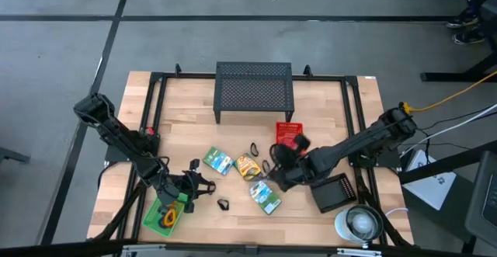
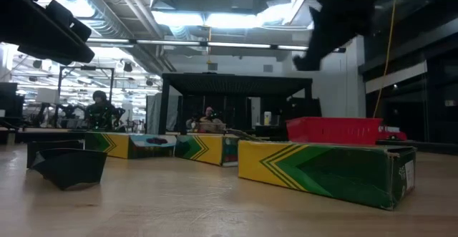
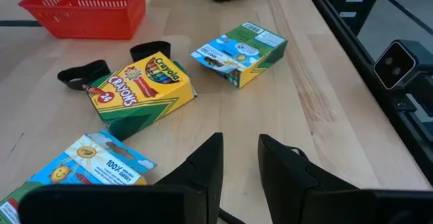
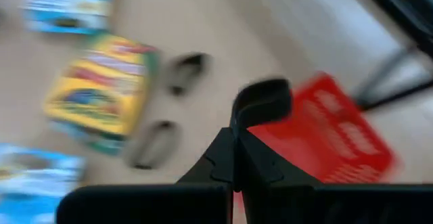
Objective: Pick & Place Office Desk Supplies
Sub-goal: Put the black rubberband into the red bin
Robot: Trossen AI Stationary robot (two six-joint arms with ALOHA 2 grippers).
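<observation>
High view, near edge first: what by the near-left corner?

Left gripper (image 1: 190, 187), just beside a green box (image 1: 165, 214) with orange loops inside. Fingers (image 3: 206, 166) apart, nothing between them. Idle, by the look of it.

And a little farther in?

One loose clip (image 1: 223, 204) close to the near edge. Then three crayon packets (image 1: 218, 161) strewn across the middle of the table (image 1: 342, 109), flat, each at its own angle. Past them, right of centre, the right gripper (image 1: 278, 162).

Holding anything?

Pressed together on a black clip (image 4: 262, 102), or so it seems from the right wrist view. Clip standing out just beyond the tips.

Which way to go from there?

Toward the far edge. Red basket (image 1: 289, 133) just beyond the right gripper, hardly any gap, and likely the drop spot. Right arm much the nearer; left arm well apart, on the other side of the packets. Long axis of the held clip: cannot tell.

Anything in the way?

Two more dark clips on the wood near the basket, low enough to pass over, probably.

Surface and room?

Pale wood planks inside a black frame. Mesh stand (image 1: 254, 92) at the middle of the far edge. Grey floor (image 1: 62, 55) all round. Beyond the table, in the low view, a long hall under ceiling lights (image 2: 207, 15).
</observation>
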